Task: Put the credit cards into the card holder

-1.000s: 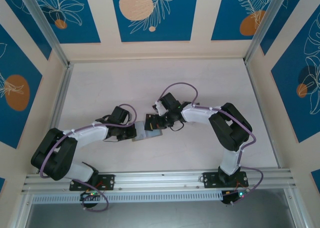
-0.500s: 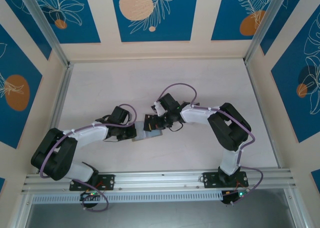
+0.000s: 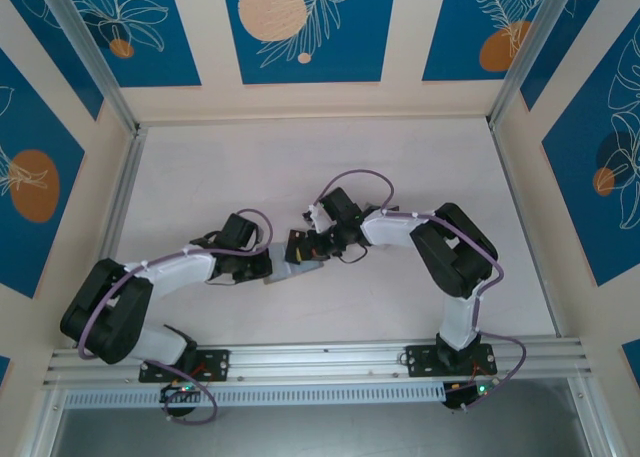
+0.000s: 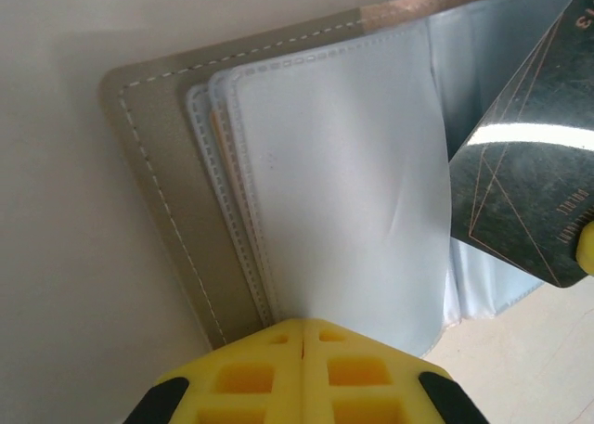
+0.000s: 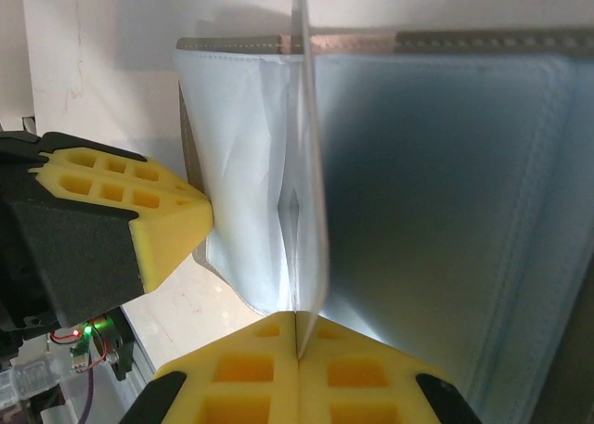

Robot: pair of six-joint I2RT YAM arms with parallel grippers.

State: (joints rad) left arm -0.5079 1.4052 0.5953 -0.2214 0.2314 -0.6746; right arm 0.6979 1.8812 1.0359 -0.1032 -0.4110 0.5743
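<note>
Left wrist view: left gripper (image 4: 302, 327) clamping holder (image 4: 172, 201) by near edge so clear pockets (image 4: 343, 183) fan open. Right gripper (image 5: 297, 324) pinching card (image 4: 524, 183) edge-on, lining it up for insertion. Holder lying mid-desk (image 3: 420, 157).

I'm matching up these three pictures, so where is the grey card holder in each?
Top external: card holder near picture centre.
Left wrist: its grey cover at left.
Right wrist: its grey stitched edge along the top.
Shared landmark: left gripper, yellow, shut on the holder's edge.
</note>
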